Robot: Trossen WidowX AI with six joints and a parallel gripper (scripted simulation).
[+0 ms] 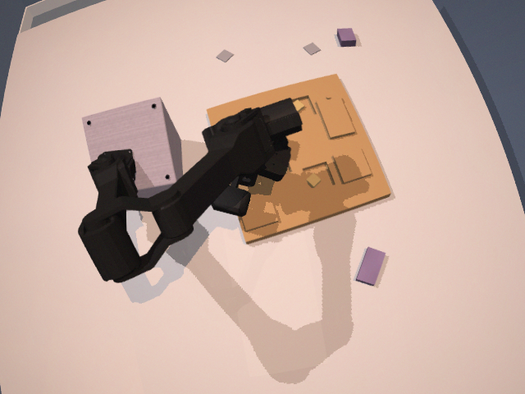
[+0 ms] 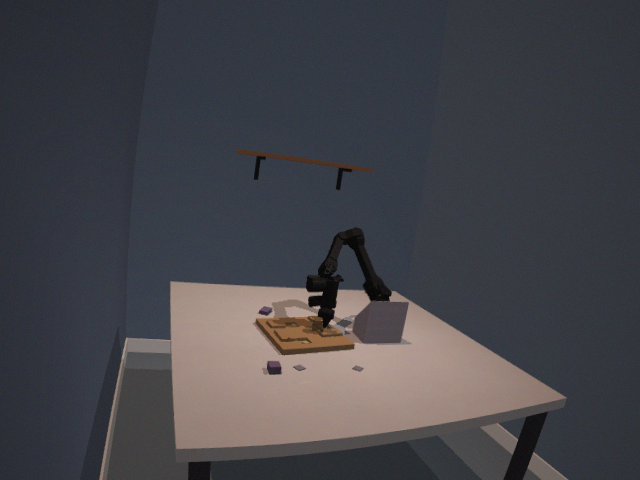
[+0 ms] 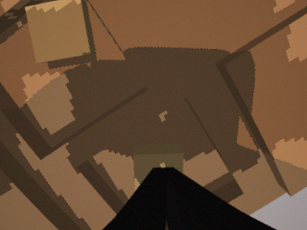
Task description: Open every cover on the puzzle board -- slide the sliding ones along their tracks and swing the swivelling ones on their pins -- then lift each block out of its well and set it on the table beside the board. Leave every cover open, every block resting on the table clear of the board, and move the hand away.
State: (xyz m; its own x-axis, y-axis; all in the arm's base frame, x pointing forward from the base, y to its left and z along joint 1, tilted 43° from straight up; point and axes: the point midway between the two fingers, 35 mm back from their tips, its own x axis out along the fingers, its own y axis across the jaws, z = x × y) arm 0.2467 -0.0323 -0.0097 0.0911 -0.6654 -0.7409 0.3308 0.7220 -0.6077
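Two purple blocks lie off the wooden board, over which the end effector hovers clenched on nothing.

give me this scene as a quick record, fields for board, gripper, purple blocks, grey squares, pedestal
board: flat orange-brown wooden puzzle board, on the table
gripper: black parallel-jaw gripper, shut, nothing held, low over the board
purple blocks: small purple block and flat purple rectangular block, both off the board
grey squares: two thin grey diamond-lying squares, off the board
pedestal: pale pinkish box beside the board
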